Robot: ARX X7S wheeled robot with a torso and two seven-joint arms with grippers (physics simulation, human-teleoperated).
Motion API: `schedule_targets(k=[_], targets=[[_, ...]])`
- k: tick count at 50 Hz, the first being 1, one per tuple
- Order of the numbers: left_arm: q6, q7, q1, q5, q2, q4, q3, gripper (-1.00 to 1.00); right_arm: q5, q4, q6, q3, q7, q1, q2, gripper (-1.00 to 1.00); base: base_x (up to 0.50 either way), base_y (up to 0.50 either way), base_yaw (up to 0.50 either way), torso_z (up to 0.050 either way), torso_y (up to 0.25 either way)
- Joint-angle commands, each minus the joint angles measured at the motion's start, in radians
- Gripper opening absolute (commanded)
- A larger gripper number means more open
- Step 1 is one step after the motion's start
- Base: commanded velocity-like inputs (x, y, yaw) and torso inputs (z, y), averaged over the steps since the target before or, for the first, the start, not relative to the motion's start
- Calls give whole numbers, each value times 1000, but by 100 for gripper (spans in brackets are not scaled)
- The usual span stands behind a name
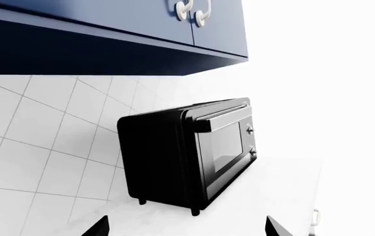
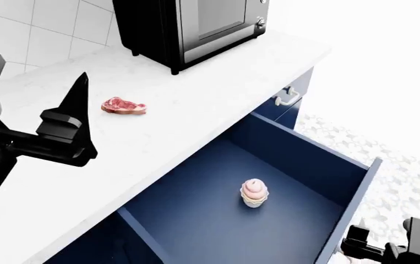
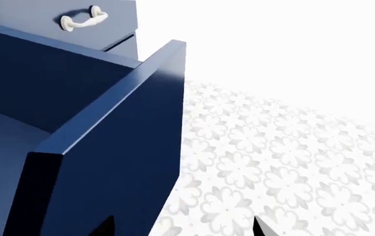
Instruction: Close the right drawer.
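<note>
Two grippers in view. Left gripper (image 2: 74, 118): raised over white counter (image 2: 195, 99), fingers spread, holding nothing. Just right of it: raw steak (image 2: 124, 105) on counter. Beyond and right of it: black toaster oven (image 2: 195, 27) against tiled wall (image 1: 36, 137), under blue wall cabinets (image 1: 108, 19). Right drawer (image 2: 268, 181): pulled fully out below counter, cupcake (image 2: 254, 193) on its floor. Right gripper (image 3: 181, 227): low, just outside drawer front (image 3: 118, 172), fingertips apart, not touching. Beyond it: patterned floor (image 3: 292, 162) and neighbouring drawer handle (image 3: 82, 18).
</note>
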State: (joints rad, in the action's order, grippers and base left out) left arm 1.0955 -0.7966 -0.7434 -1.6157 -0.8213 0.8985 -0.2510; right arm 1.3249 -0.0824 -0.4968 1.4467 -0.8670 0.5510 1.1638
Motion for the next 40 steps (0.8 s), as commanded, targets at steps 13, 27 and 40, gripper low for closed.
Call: schedule_targets(k=[13, 27, 40], targets=[[-11, -18, -21, -20, -13, -6, 16, 100, -9, 87, 255, 1, 92, 211, -179, 100, 0, 0, 0, 0, 0], [-17, -22, -22, -20, -17, -3, 24, 100, -14, 242, 340, 4, 198, 306, -354, 100, 0, 0, 0, 0, 0], [-21, -22, -16, -17, -19, -1, 27, 100, -16, 453, 362, 4, 331, 345, -542, 100, 0, 0, 0, 0, 0]])
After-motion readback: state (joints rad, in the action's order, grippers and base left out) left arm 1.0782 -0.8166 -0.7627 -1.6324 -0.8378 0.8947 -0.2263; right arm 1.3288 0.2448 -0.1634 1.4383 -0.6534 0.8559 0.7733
